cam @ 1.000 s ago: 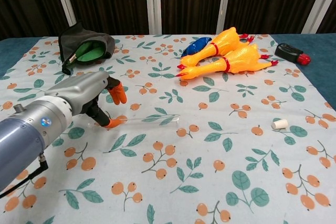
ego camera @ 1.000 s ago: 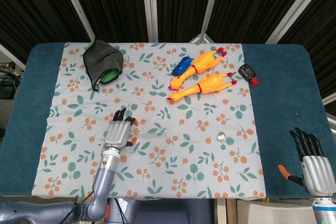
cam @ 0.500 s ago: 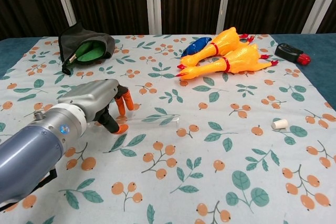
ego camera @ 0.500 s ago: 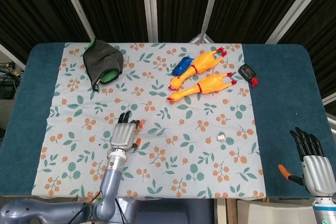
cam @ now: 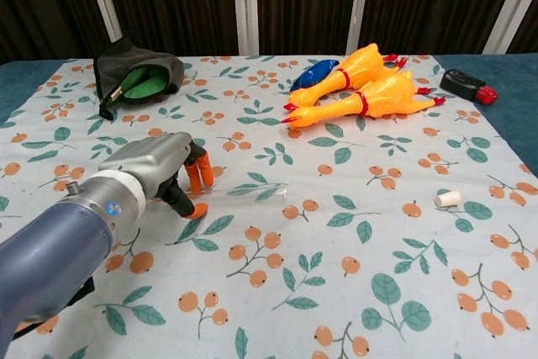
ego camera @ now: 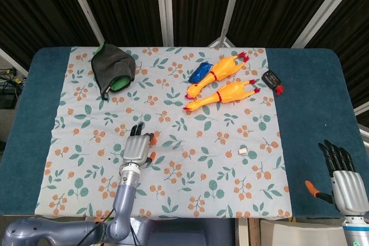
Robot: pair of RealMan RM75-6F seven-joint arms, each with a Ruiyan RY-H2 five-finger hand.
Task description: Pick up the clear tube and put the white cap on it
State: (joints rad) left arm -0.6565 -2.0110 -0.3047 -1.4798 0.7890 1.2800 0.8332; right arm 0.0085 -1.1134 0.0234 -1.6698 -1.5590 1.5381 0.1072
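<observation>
Resting at the tube's left end: left hand, fingers curled down, holding nothing.
Clear tube lies flat on the cloth; white cap well right of it. Right hand spread, idle at table's edge.

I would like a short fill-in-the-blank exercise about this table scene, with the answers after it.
1. The white cap lies on the ____ cloth.
2. The left hand is beside one end of the clear ____.
3. Two ____ rubber chickens lie side by side.
4. The right hand holds ____.

Answers: floral; tube; yellow; nothing
</observation>
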